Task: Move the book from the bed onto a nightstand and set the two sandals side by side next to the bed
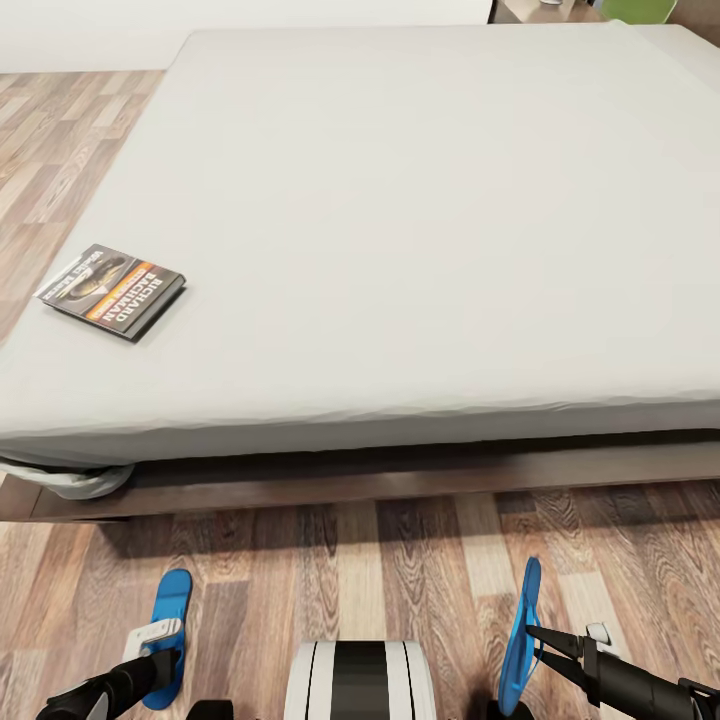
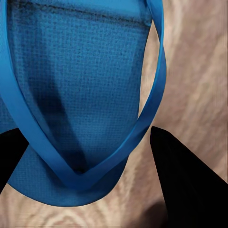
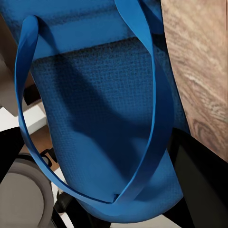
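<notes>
From the head camera I see the dark paperback book [image 1: 112, 290] lying flat near the left edge of the low bed's [image 1: 420, 220] grey mattress. On my left, a bright-blue flip-flop sandal [image 1: 168, 620] sits at the left gripper [image 1: 158, 655] above the wood-plank floor [image 1: 400, 570]. The right gripper [image 1: 540, 645] pinches a second blue sandal [image 1: 521, 635] held on edge.

In the left wrist view its dark fingers [image 2: 183, 180] flank the sandal's strap [image 2: 142, 128]; I cannot tell whether the jaws grip.

In the right wrist view the blue sole [image 3: 104, 123] fills the jaws, clamped.

black arms [image 1: 640, 685] w/ white wrist blocks [image 1: 152, 636]; white trunk [image 1: 360, 680], black centre stripe.
</notes>
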Tool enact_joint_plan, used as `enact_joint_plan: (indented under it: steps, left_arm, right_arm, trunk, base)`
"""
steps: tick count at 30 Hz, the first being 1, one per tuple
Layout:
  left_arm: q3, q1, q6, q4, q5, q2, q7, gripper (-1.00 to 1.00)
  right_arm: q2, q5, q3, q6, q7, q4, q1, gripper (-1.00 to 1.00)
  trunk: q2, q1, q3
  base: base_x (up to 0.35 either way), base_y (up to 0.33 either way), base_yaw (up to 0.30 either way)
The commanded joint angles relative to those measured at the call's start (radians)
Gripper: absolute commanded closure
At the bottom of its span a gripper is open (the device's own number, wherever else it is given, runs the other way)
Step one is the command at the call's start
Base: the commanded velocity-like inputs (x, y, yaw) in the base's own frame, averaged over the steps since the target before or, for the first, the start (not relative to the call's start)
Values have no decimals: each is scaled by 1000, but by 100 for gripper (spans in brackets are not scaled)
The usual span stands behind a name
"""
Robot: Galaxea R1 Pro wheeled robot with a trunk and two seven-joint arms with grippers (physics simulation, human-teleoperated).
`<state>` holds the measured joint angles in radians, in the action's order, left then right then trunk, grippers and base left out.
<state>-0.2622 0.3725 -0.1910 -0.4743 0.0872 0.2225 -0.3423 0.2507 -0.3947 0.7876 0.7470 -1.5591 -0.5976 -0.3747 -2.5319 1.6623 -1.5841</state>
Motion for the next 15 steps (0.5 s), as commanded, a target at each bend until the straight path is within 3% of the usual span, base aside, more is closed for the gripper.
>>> enact_joint_plan:
  steps: [1, 15]
  left_arm:
    - [-5, 0, -10, -1, 9, 0, -4, 100]
    - [-5, 1, -8, -1, 9, 0, -4, 100]
  right_arm:
    - [-1, -10, 5, 11, -7, -1, -1, 100]
    - [-1, -10, 5, 11, -7, -1, -1, 100]
  trunk:
    - [0, 0, -5]
    - [-1, 1, -8]
  base:
    - [0, 0, 0]
    - [0, 0, 0]
